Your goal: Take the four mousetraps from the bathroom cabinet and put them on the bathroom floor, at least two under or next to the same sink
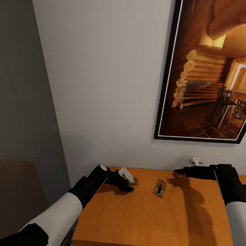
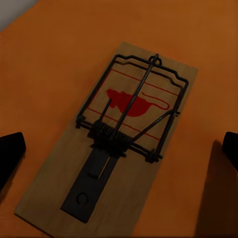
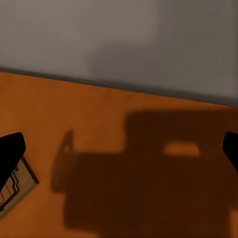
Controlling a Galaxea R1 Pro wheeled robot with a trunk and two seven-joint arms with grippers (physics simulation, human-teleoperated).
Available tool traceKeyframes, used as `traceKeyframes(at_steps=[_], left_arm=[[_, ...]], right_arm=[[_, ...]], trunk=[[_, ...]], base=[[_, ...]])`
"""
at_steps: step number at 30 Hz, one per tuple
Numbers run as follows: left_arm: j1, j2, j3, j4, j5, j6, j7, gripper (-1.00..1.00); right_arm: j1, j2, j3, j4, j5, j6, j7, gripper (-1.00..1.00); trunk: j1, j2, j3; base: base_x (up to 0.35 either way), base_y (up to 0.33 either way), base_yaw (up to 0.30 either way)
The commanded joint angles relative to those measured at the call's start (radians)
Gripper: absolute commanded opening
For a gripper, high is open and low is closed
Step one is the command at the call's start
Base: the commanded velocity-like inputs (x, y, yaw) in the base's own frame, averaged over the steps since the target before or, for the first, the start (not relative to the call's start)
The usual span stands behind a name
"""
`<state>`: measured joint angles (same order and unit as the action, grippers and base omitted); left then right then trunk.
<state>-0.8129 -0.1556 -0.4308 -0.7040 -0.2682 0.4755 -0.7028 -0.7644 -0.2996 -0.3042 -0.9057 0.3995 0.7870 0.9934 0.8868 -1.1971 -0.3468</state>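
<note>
Two mousetraps lie flat on the orange-brown cabinet (image 1: 141, 216) top. One mousetrap (image 1: 134, 181) sits partly under my left gripper (image 1: 130, 183). In the left wrist view this mousetrap (image 2: 119, 144), a wooden slab with a wire bar and a red mouse print, lies between the open fingers (image 2: 10, 153), which do not touch it. The other mousetrap (image 1: 159, 188) rests near the middle of the top. My right gripper (image 1: 178, 171) hovers open above the back of the cabinet, right of that trap. A corner of that mousetrap (image 3: 15, 191) shows beside one of its fingers (image 3: 10, 151).
A pale wall (image 1: 110, 83) rises directly behind the cabinet, with a large black-framed picture (image 1: 210, 69) hanging at the upper right. A grey panel (image 1: 24, 98) stands to the left. The cabinet's front edge (image 1: 133, 244) is close to me.
</note>
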Motion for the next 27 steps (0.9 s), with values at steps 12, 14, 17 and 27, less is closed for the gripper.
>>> traceKeyframes(at_steps=[12, 14, 17, 27], left_arm=[[0.000, 0.008, 0.000, 0.017, -0.022, 0.002, -0.005, 1.00], [0.000, 0.008, 0.000, 0.017, -0.022, 0.002, -0.005, 1.00], [0.000, 0.008, 0.000, 0.017, -0.022, 0.001, -0.004, -1.00], [0.000, 0.008, 0.000, 0.017, -0.022, 0.001, -0.006, -1.00]], right_arm=[[-0.001, 0.001, -0.003, -0.001, 0.010, 0.003, 0.011, 1.00], [-0.001, 0.001, -0.003, -0.001, 0.010, 0.003, 0.011, 1.00], [-0.001, 0.001, -0.003, -0.001, 0.011, 0.003, 0.011, 1.00], [-0.001, 0.001, -0.003, -0.001, 0.012, 0.003, 0.014, 1.00]], trunk=[[0.000, -0.001, -0.001], [0.000, -0.001, -0.001], [0.000, -0.001, -0.001], [0.000, -0.001, -0.001]], base=[[0.000, 0.000, 0.000], [0.000, 0.000, 0.000], [0.000, 0.000, 0.000], [0.000, 0.000, 0.000]])
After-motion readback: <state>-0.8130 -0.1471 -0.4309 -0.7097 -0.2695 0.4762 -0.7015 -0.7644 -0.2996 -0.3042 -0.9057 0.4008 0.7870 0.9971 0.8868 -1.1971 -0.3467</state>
